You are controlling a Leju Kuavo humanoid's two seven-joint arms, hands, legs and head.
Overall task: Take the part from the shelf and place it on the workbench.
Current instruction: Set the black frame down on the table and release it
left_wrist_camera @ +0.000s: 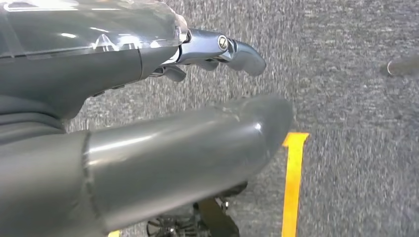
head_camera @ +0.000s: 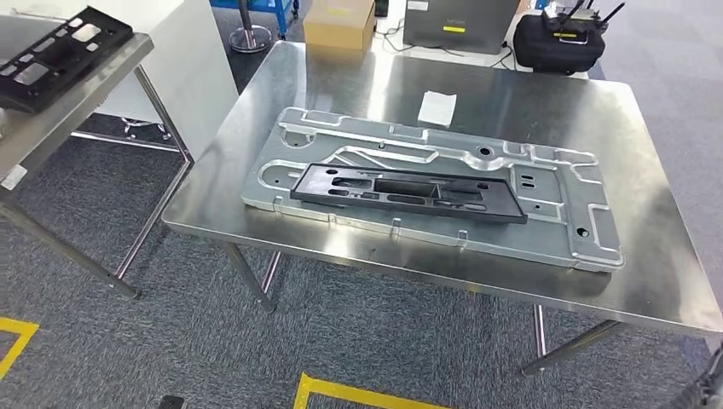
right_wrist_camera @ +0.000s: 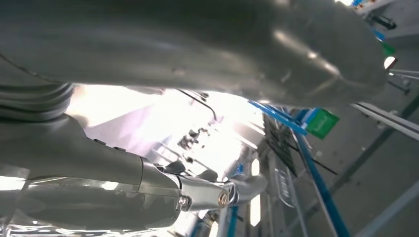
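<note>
Left robot hand (left_wrist_camera: 163,148) hangs over floor, fingers apart, holding nothing; right robot hand (right_wrist_camera: 207,190) likewise empty. Black part (head_camera: 407,192) lies on grey plate (head_camera: 563,183) on table (head_camera: 665,281). Risk: none seen, nothing overhangs.

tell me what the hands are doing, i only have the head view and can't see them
Observer: The left hand hangs over grey carpet beside a yellow floor line, holding nothing.
Operator: and the right one
Observer: The right hand holds nothing either, fingers apart.
Operator: what's in front of the right hand
Observer: Blue frame rails and a green tag, with glare washing out much of the rest.
</note>
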